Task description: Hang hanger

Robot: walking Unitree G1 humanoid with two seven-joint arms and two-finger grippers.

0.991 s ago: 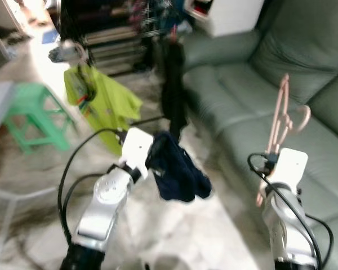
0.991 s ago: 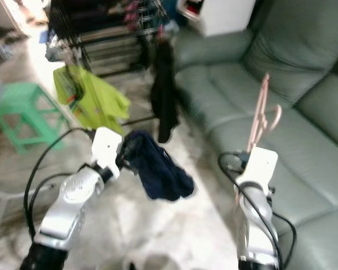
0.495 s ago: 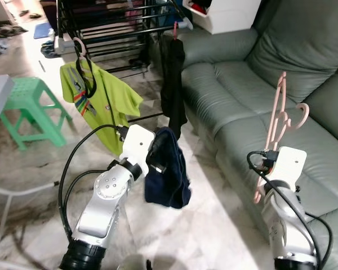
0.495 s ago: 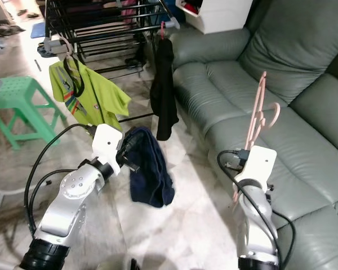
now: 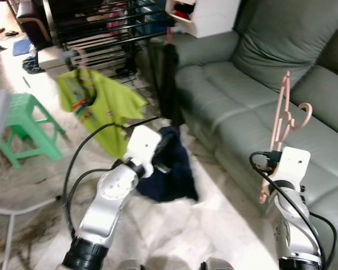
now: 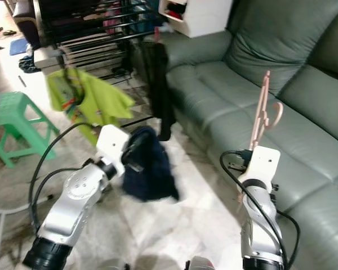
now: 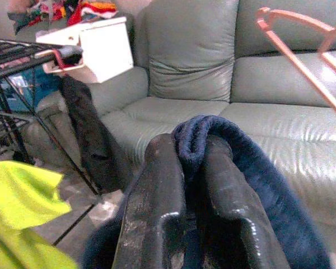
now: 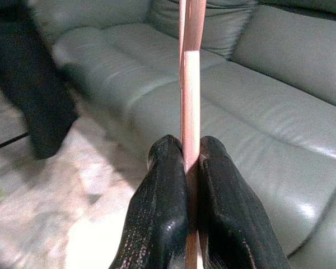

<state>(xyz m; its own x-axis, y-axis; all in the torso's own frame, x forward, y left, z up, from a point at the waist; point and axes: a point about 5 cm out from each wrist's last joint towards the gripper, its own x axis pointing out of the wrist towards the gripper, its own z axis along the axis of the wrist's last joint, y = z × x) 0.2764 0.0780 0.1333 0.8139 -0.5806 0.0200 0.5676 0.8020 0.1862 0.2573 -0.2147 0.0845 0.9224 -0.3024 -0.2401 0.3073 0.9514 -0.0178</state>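
A pink plastic hanger [image 5: 283,121] stands upright in my right gripper [image 8: 185,151], whose fingers are shut on its bar in front of the green sofa. My left gripper [image 7: 183,162] is shut on a dark navy garment [image 5: 170,171] that hangs down over the floor. Ahead stands a black drying rack [image 5: 96,28]. A lime green shirt [image 5: 98,107] and a black garment [image 5: 170,81] hang from it on hangers.
The grey-green sofa [image 5: 259,84] fills the right side. A green plastic stool [image 5: 25,129] stands at the left, and a white box [image 5: 205,14] sits beyond the sofa arm. Marbled floor [image 5: 174,230] lies between me and the rack.
The view has shifted and blurred as I move, with the rack and sofa now slightly closer. The navy garment swings out to the right under my left gripper. Both grips are unchanged.
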